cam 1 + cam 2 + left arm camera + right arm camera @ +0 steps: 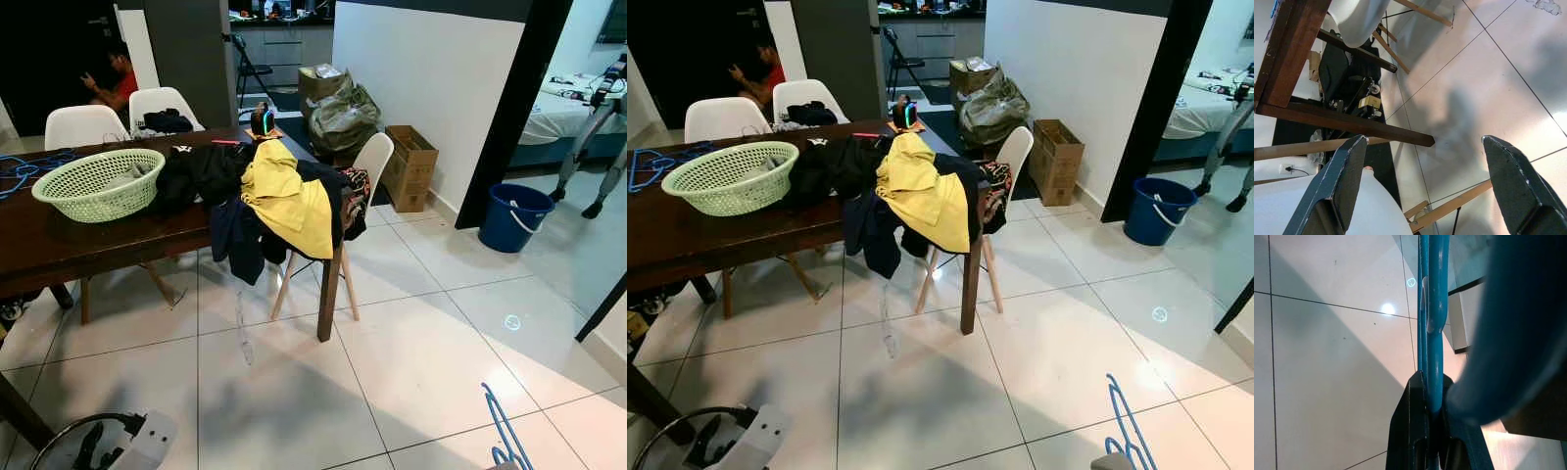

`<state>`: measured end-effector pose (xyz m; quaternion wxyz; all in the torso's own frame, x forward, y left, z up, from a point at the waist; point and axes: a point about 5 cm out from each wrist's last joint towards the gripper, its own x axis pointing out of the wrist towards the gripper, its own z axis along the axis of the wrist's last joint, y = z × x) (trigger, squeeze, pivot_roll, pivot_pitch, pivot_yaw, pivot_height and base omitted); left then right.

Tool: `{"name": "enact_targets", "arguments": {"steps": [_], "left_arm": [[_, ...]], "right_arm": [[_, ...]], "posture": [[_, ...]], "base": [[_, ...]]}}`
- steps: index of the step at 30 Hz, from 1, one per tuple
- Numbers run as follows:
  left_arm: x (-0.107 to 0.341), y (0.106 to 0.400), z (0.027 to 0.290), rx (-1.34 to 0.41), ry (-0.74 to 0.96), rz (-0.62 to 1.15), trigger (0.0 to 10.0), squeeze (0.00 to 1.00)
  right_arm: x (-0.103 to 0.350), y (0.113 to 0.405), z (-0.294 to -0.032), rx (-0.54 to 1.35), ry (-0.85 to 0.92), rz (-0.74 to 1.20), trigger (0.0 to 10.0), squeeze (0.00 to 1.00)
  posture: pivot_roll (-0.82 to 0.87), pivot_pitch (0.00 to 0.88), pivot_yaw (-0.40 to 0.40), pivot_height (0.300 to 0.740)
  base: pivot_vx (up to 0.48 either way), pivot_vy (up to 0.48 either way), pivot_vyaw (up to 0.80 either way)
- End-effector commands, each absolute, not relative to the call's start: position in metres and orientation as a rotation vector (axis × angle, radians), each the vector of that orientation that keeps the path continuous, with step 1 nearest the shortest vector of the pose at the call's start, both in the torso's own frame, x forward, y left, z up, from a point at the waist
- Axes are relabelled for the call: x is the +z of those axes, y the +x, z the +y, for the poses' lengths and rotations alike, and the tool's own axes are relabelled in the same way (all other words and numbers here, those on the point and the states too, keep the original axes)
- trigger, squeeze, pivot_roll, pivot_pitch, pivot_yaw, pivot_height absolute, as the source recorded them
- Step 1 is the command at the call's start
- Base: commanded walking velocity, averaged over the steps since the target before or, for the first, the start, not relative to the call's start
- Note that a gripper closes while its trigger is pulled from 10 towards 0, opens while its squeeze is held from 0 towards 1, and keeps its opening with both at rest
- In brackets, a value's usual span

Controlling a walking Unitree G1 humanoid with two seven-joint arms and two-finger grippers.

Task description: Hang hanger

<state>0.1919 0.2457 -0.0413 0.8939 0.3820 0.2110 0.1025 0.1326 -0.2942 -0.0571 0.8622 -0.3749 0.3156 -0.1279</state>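
one blue hanger [1431,308] (right fingers [1413,431])

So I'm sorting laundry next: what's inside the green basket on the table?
The green basket holds some pale grey cloth, visible over its rim and through the mesh. How much lies beneath it, or whether anything else sits at the bottom, cannot be seen from here.

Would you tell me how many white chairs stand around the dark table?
4: two chairs at the table's far side, one at its right end behind the draped clothes, one by its near left leg. Others may be hidden.
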Motion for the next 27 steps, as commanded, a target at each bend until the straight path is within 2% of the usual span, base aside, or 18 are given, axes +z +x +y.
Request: {"name": "enact_targets", "arguments": {"steps": [1,27], "left_arm": [[-0.0442,0.1905,0.244,0.199,0.798,0.458,10.0,0.0],[-0.0442,0.1926,0.2414,0.197,0.797,0.457,10.0,0.0]], "right_arm": [[-0.058,0.1334,-0.2936,-0.272,-0.78,0.674,10.0,0.0],[-0.057,0.135,-0.2954,-0.273,-0.78,0.676,10.0,0.0]], "posture": [[0.0,0.0,-0.003,0.74],[0.01,0.0,-0.008,0.74]], "base": [[0.0,0.0,0.0],[0.0,0.0,0.0]]}}
